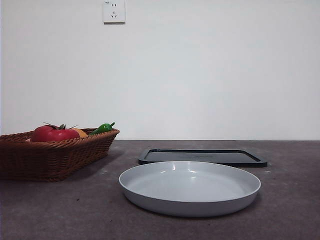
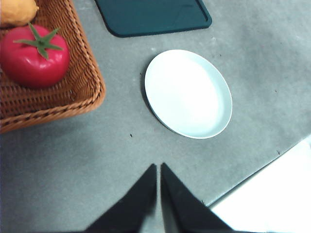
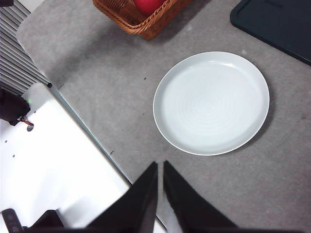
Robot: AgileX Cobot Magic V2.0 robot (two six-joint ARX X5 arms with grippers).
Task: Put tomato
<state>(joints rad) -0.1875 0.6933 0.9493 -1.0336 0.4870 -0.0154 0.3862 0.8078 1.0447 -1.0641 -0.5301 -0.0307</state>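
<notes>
You see glossy round tomato [image 2: 33, 57] in woven wicker basket [image 2: 85, 87]; smooth grey plate [image 1: 190, 187] mid-table; left gripper [image 2: 158, 167] and right gripper [image 3: 160, 165] jaws pressed together.

Tomato [image 2: 33, 58] glossy, smooth, plastic-looking. Basket [image 1: 55, 152] woven brown wicker, rough. Plate [image 1: 190, 192] smooth, slight sheen, ceramic or plastic, can't tell. Tray [image 1: 202, 157] dark, smooth, matt. Table [image 1: 290, 215] grey, matt, speckled, stone-like.

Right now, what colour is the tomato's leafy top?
Green, on the red tomato in the basket; the left wrist view shows it best.
</notes>
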